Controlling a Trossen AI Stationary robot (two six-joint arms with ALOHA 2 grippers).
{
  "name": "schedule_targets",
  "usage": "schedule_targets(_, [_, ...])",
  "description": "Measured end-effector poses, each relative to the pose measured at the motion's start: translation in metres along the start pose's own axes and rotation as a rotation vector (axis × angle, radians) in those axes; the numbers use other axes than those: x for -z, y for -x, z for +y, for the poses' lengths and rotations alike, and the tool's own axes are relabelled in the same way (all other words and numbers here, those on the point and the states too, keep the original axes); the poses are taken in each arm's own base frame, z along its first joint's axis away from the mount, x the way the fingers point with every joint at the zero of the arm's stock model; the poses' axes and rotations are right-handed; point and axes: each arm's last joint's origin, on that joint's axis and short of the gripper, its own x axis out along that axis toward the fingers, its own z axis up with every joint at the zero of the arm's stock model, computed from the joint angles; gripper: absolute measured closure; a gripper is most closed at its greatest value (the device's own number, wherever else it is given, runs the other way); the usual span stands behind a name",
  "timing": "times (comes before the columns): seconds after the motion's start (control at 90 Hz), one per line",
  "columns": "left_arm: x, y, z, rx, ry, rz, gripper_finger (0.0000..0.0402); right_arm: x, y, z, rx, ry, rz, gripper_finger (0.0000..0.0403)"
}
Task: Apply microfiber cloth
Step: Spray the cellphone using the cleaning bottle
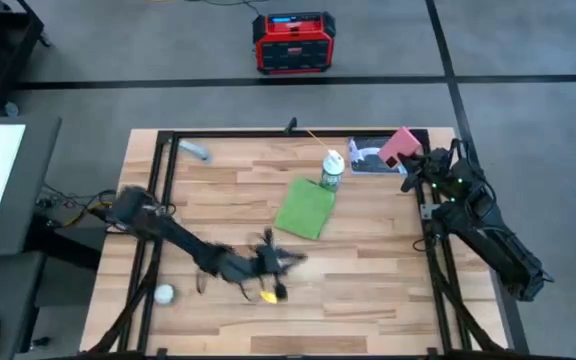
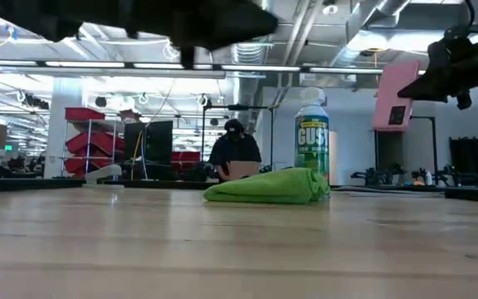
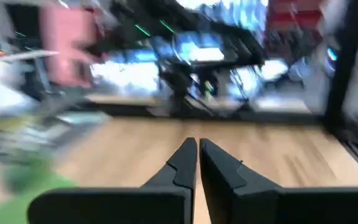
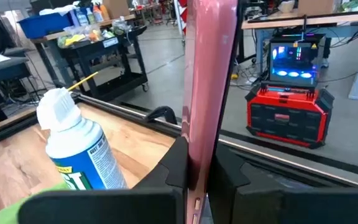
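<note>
Right gripper (image 4: 194, 171): clamped a pink phone (image 1: 400, 146) aloft, presumably for wiping. Left gripper (image 3: 197, 163): closed, empty, hovering low. Cloth (image 1: 305, 207): flat mid-table, beside a can (image 1: 331, 170).

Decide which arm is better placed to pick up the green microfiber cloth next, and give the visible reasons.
Left, probably. The left claw is shut on nothing and sits just in front of the microfiber cloth. The right claw is raised by the table's far right corner, shut on a pink phone.
</note>
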Motion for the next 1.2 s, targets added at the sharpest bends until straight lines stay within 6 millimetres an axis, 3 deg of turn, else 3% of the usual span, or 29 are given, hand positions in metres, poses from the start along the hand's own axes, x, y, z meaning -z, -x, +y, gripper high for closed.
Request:
schedule_targets(0.144, [0.008, -0.002, 0.063, -0.106, -0.038, 0.048, 0.0402, 0.000, 0.000, 0.000, -0.012, 0.000, -0.001, 0.0389])
schedule_targets(0.378, [0.035, -0.031, 0.166, -0.141, -0.028, 0.193, 0.0402, -0.002, 0.000, 0.004, -0.123, 0.003, -0.004, 0.0389])
schedule_targets(0.556, [0.054, -0.053, 0.220, -0.036, -0.019, 0.204, 0.0402, -0.002, 0.000, 0.008, -0.192, 0.014, -0.004, 0.0389])
schedule_targets(0.756, [0.071, -0.093, 0.245, 0.034, -0.083, 0.187, 0.0402, -0.001, 0.001, 0.011, -0.235, 0.022, 0.001, 0.0389])
schedule_targets(0.9, [0.060, -0.127, 0.252, 0.066, -0.161, 0.139, 0.0402, -0.001, 0.001, 0.013, -0.266, 0.017, 0.008, 0.0389])
schedule_targets(1.2, [0.055, -0.129, 0.266, 0.070, -0.176, 0.215, 0.0402, 0.000, 0.001, 0.017, -0.309, -0.030, 0.024, 0.0389])
